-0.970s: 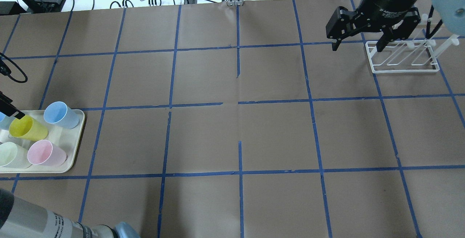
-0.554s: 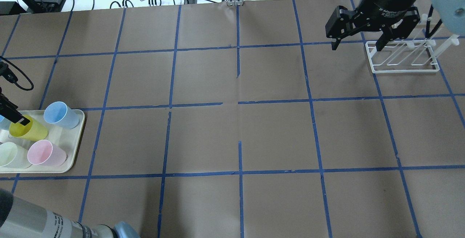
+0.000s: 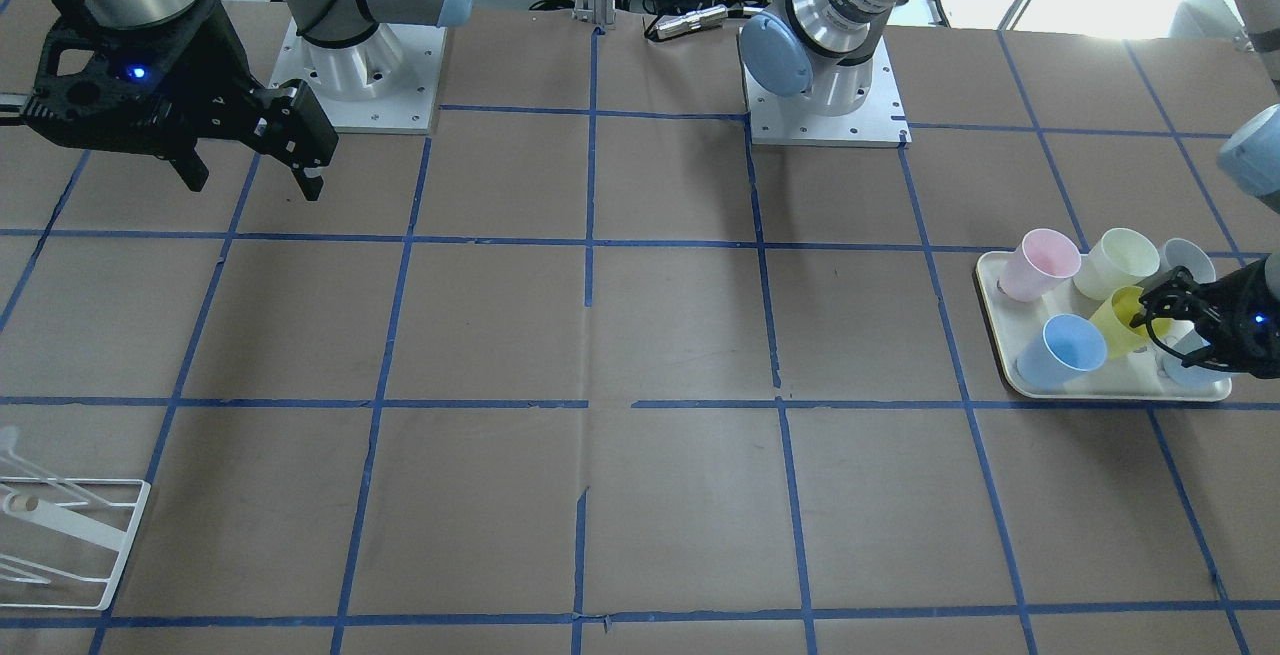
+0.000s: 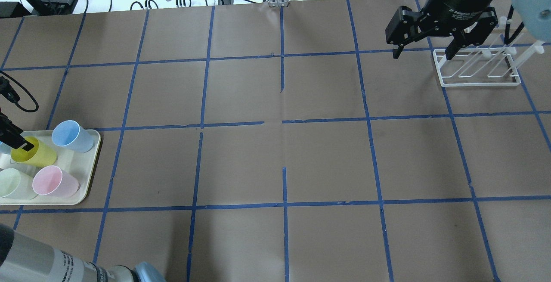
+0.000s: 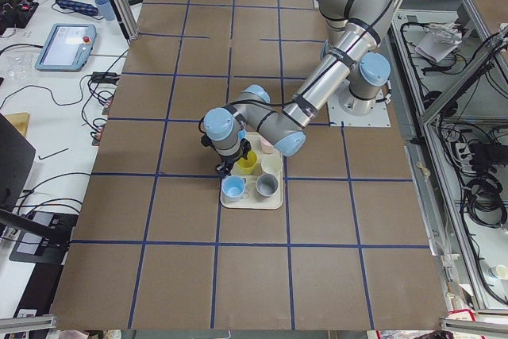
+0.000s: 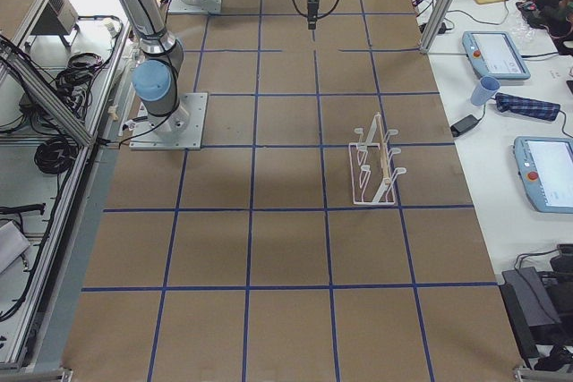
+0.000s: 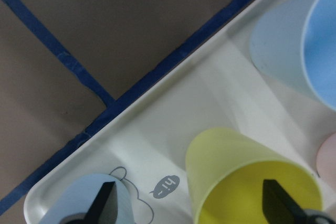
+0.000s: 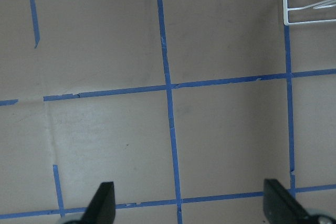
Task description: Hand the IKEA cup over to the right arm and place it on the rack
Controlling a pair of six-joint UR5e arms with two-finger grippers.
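Note:
The yellow IKEA cup (image 4: 38, 154) stands upright on the cream tray (image 4: 88, 170) at the table's left edge. It also shows in the front view (image 3: 1118, 319) and the left wrist view (image 7: 236, 177). My left gripper (image 7: 191, 200) is open and straddles the cup's wall. One finger (image 4: 19, 141) is over the mouth and the other is outside, by a blue cup (image 7: 86, 198). My right gripper (image 4: 422, 54) is open and empty, hovering beside the white wire rack (image 4: 478, 80), which stands at the far right (image 6: 376, 172).
On the tray stand a blue cup (image 4: 73, 136), a pink cup (image 4: 56, 181) and a pale cream cup (image 4: 13, 184), all close around the yellow one. Brown paper with blue tape lines covers the table. Cables and devices lie beyond the far edge.
My left gripper has come down and slightly right, its finger now at the yellow cup's rim. My right gripper has barely shifted. The cups have not moved.

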